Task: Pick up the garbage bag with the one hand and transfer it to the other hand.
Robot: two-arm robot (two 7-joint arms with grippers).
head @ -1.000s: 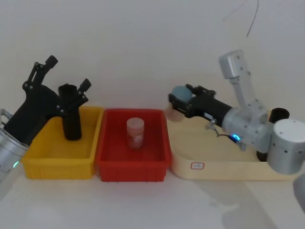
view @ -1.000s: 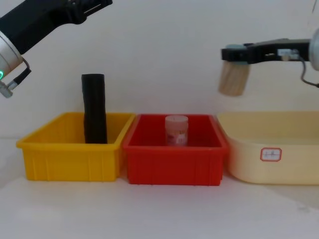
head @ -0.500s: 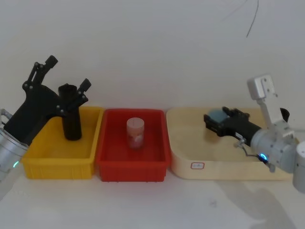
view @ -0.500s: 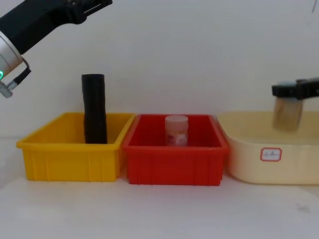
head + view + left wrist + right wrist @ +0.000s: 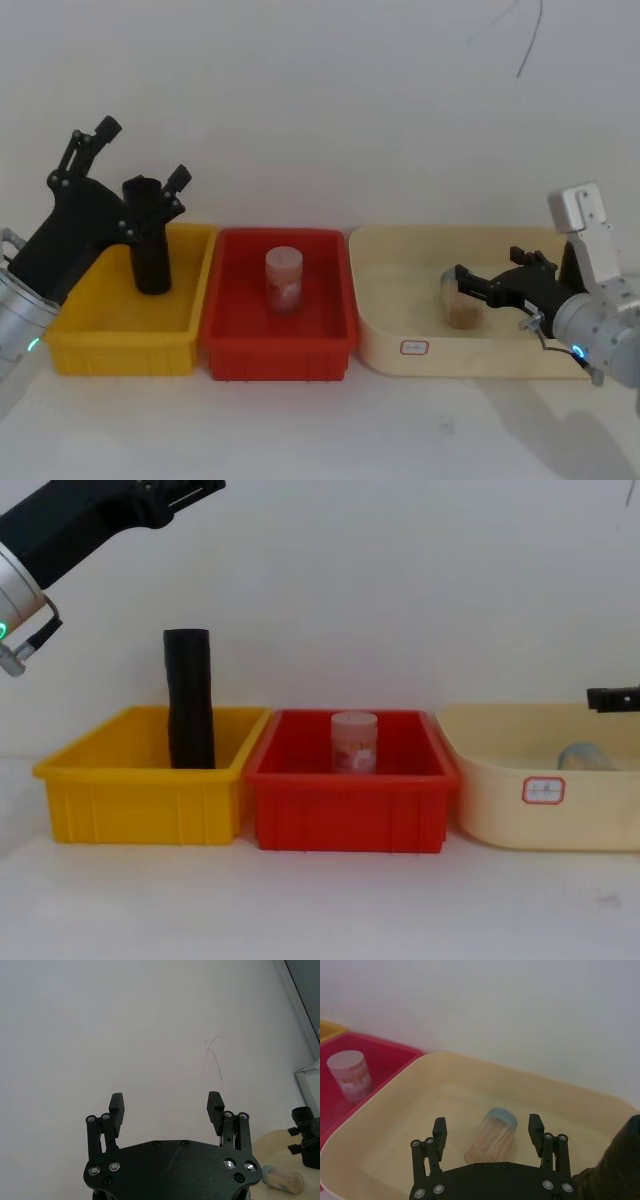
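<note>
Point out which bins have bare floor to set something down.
Most of the yellow plastic bin, in front of the upright matte black roll. The red plastic bin around its small jar. The cream tub left of the tipped blue-lidded jar; crowded by the right gripper.

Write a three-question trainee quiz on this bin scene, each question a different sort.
1. True or false: the garbage bag stands upright in the red bin.
2. Multiple choice: the blue-lidded jar lies in (A) the yellow bin, (B) the red bin, (C) the cream tray.
3. Fill in: the right gripper, over the jar, has its fingers ____.

Key:
1. False; it stands in the yellow bin, below the raised left gripper, which is open.
2. C.
3. Open, one on each side of the jar.
</note>
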